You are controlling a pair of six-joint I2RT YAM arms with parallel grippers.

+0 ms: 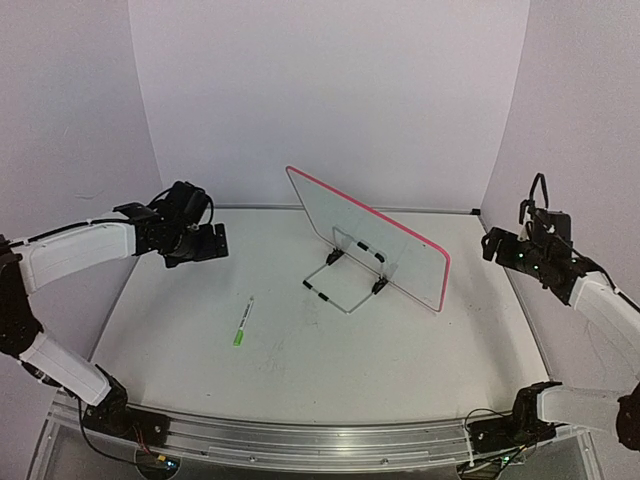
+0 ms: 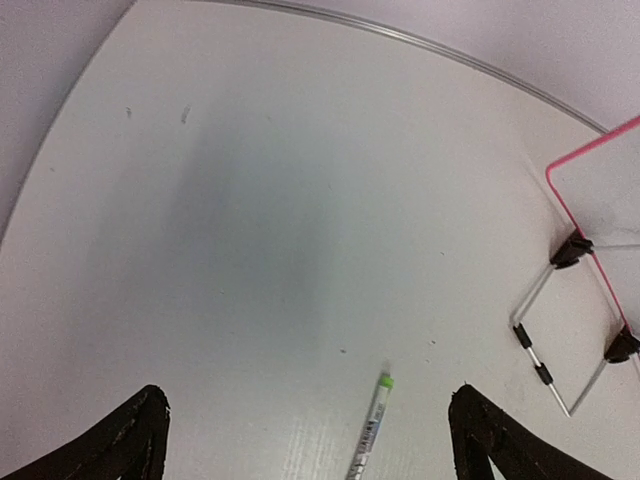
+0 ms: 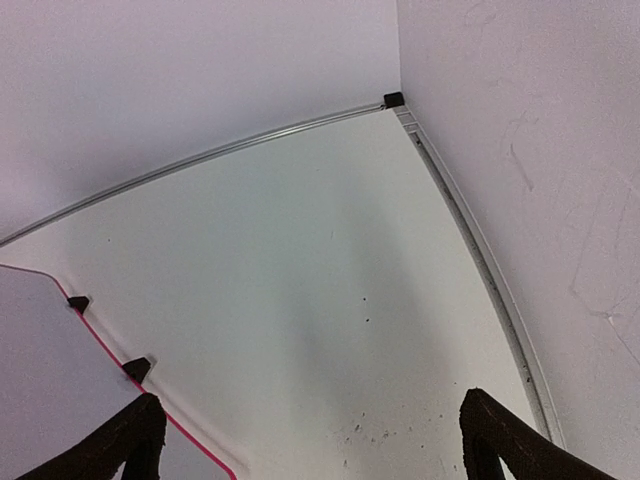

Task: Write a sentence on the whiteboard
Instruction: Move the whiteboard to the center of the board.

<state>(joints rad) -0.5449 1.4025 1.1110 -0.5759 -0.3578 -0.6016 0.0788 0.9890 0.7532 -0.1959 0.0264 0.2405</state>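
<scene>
The whiteboard (image 1: 372,236), white with a pink-red rim, stands tilted on its wire stand (image 1: 340,280) at mid-table, its stand side toward me. No writing shows on it; the sentence is not visible. A green marker (image 1: 243,322) lies flat on the table left of the stand. My left gripper (image 1: 212,243) hangs open and empty above the table's left side. In the left wrist view the marker (image 2: 371,430) lies between the open fingers (image 2: 140,435), with the board's corner (image 2: 605,190) at the right. My right gripper (image 1: 496,245) is open and empty, right of the board.
White walls close the table at the back and both sides. A metal rail (image 3: 230,148) runs along the back edge. The right wrist view shows the board's corner (image 3: 50,380), a black clip (image 3: 137,368) and small dark specks (image 3: 375,435) on the table.
</scene>
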